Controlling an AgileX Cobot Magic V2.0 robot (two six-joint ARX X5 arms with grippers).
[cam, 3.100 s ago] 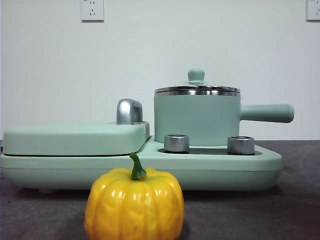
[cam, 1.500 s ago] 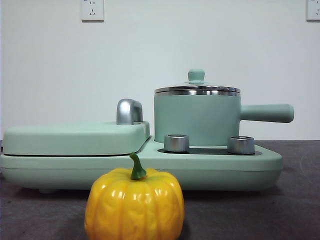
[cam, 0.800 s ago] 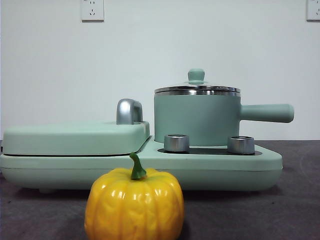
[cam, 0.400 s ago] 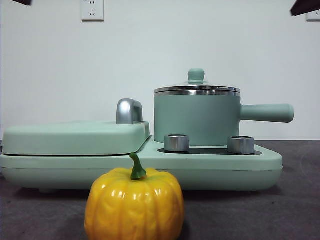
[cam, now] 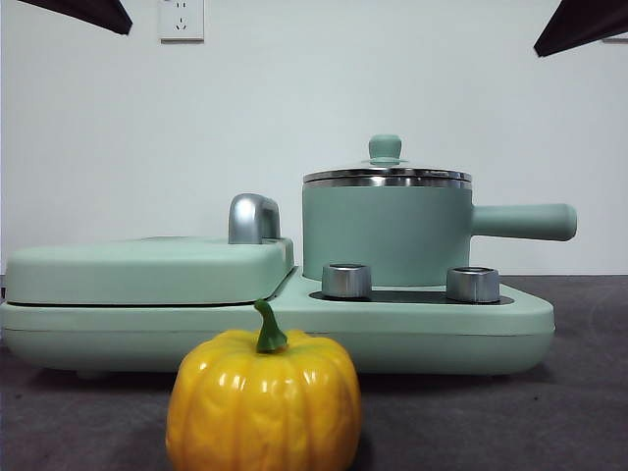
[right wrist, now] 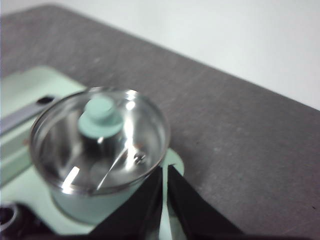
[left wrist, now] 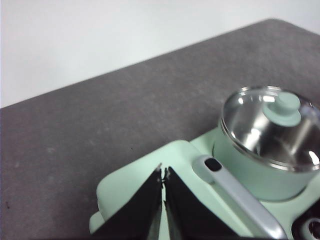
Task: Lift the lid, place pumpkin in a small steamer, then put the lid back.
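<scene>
The yellow-orange pumpkin (cam: pixel 263 402) with a green stem sits on the dark table at the front, before the cooker. The mint-green small steamer (cam: pixel 386 235) stands on the cooker's right half with its long handle pointing right. The glass lid (cam: pixel 386 175) with a mint knob rests on it; it also shows in the left wrist view (left wrist: pixel 272 125) and the right wrist view (right wrist: pixel 100 137). My left gripper (left wrist: pixel 163 175) is shut and empty, high above the flat cover. My right gripper (right wrist: pixel 164 172) is shut and empty, high beside the steamer.
The mint-green cooker base (cam: pixel 422 329) carries a wide flat cover (cam: pixel 147 270) with a chrome handle (cam: pixel 252 218) on its left half and two steel dials (cam: pixel 346 280) in front of the steamer. Black arm tips show at the top corners (cam: pixel 579 25).
Both arms have come into the front view at the top corners and grown larger. The pumpkin, steamer and lid have not moved.
</scene>
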